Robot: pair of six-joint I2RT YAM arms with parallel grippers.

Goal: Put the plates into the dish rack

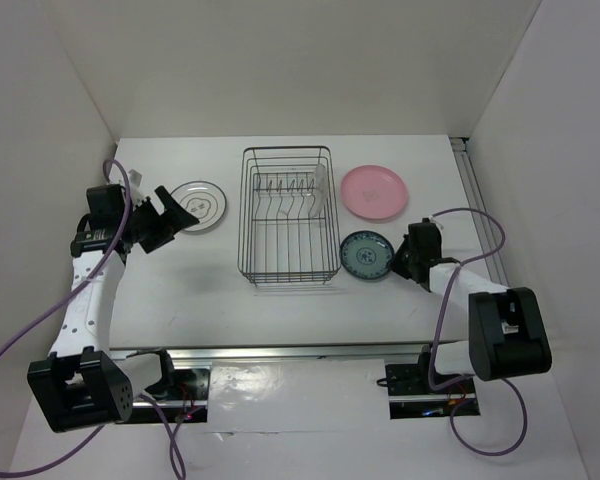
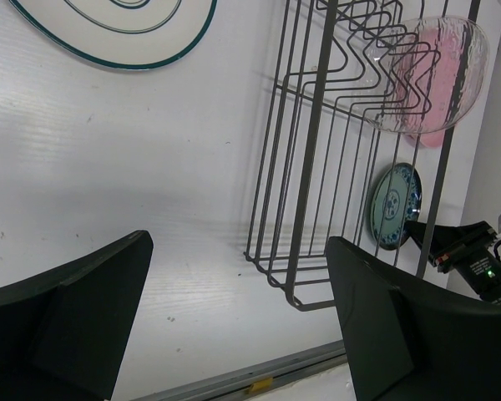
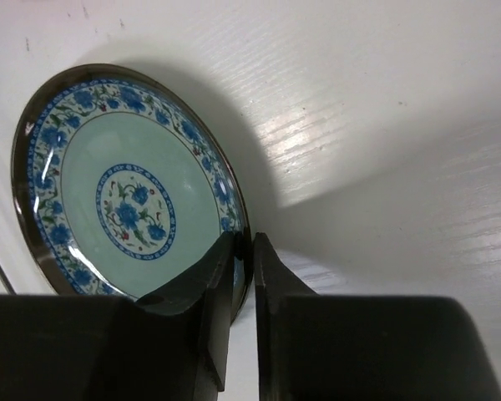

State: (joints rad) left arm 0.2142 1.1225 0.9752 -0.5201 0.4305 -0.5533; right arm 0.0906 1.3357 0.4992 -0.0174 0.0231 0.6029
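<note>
**Dish rack** [image 1: 288, 150]: stands at the middle of the table [image 1: 180, 290], with its long side running away from the arms. One item is loaded. The glass dish [image 2: 426, 75] stands on edge among the upright tines at the far right corner of the rack.

**White plate** [image 1: 198, 205]: lies flat on the table to the left of the rack, clear of its wall. Not loaded.

**Pink plate** [image 1: 374, 191]: lies flat on the table to the right of the rack, level with its far half, close to the wire but not touching it. Not loaded.

**Blue-green plate** [image 1: 366, 254]: sits just beside the rack's near right corner, nearer the arms than the pink plate and apart from it. Not loaded.

**Right gripper** [image 3: 244, 242]: lowered at the right-hand edge of the blue-green plate. Its two fingers are drawn in to a narrow slot with the plate's dark rim caught between them, so it is clamped on that rim. Whether the plate rests fully on the table cannot be told.

**Left gripper** [image 2: 240, 242]: fingers spread wide apart with nothing between them. It hangs over the table at the left edge of the white plate, facing the rack.
</note>
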